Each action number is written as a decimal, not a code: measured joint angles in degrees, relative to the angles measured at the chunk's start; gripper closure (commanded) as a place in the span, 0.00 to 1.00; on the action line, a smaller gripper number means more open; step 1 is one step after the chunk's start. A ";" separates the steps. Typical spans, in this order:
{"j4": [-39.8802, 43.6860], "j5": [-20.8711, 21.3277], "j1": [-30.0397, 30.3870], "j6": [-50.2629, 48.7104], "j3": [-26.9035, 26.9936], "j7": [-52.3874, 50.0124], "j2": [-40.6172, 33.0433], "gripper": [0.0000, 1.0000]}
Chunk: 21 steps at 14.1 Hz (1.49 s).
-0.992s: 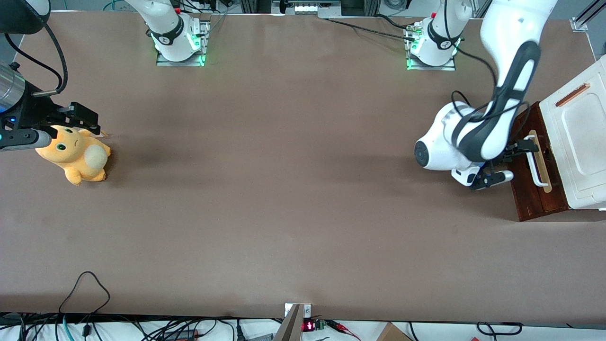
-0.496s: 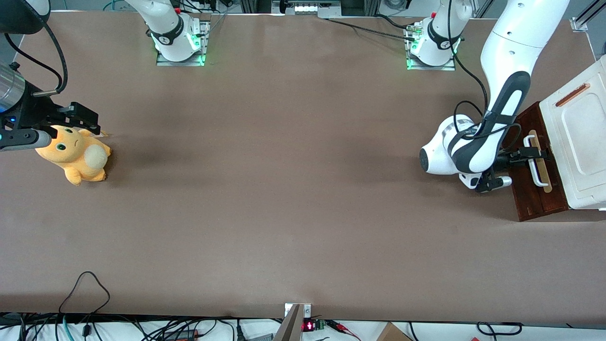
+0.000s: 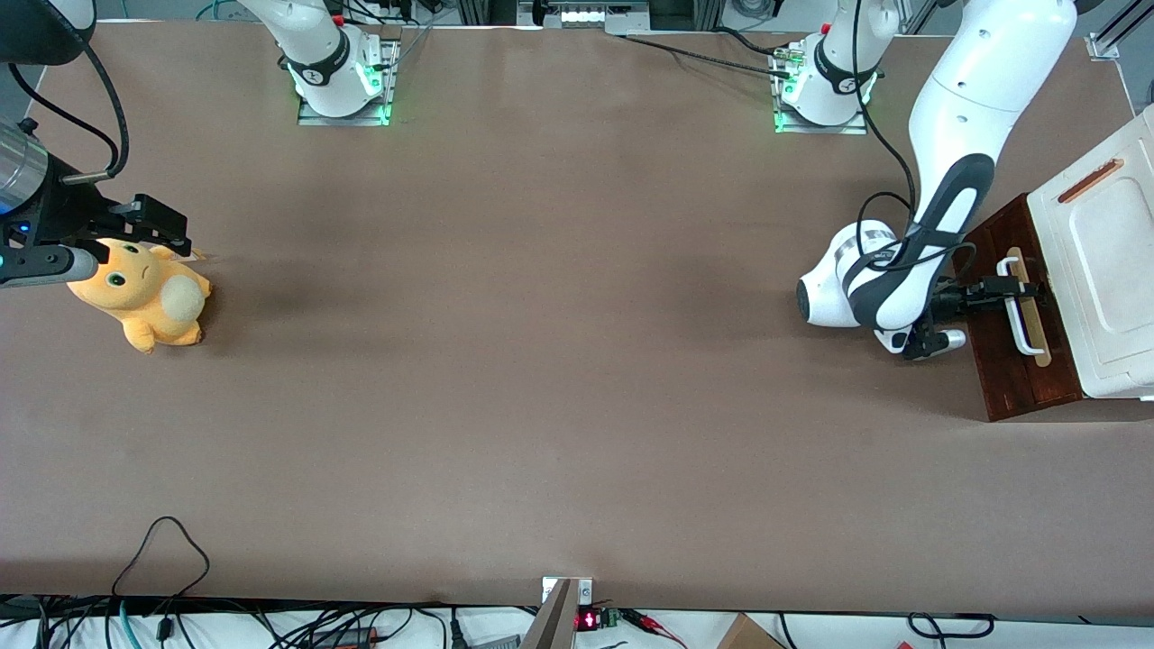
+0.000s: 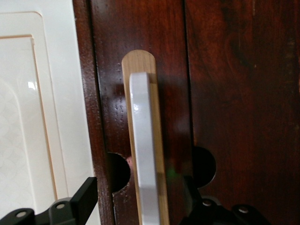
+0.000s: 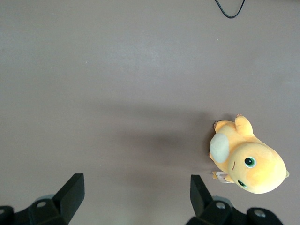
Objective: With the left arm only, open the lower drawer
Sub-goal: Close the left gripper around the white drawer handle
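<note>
The brown table (image 3: 541, 361) fills the front frame. At its right edge stands the cabinet with a white moulded top (image 3: 1104, 261). The lower drawer (image 3: 1014, 361) shows its dark red-brown front just beside that top, pushed in, so nothing of its inside is visible. The left arm (image 3: 956, 135) comes down from the upper right of the frame. Its gripper (image 4: 140, 199) sits at the drawer's white bar handle (image 4: 143, 154), fingers (image 4: 86, 192) spread apart with the handle and its pale wood strip (image 4: 138, 61) between them. At the left edge lies an orange plush toy (image 3: 144, 297).
</note>
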 measured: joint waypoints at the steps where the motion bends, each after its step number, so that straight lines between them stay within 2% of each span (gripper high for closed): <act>1: 0.00 0.28 0.02 -0.11 0.00 -0.31 0.32 0.42; 7: 0.01 0.58 0.46 -0.14 0.00 -0.49 0.53 0.54; 10: 0.01 0.75 0.81 -0.14 0.00 -0.49 0.55 0.54; 14: 0.01 1.66 0.91 -0.14 0.00 -0.49 0.71 0.66; 17: 0.01 1.78 0.91 -0.14 -0.05 -0.49 0.97 0.66; 21: 0.01 1.84 0.91 -0.14 -0.16 -0.49 1.29 0.74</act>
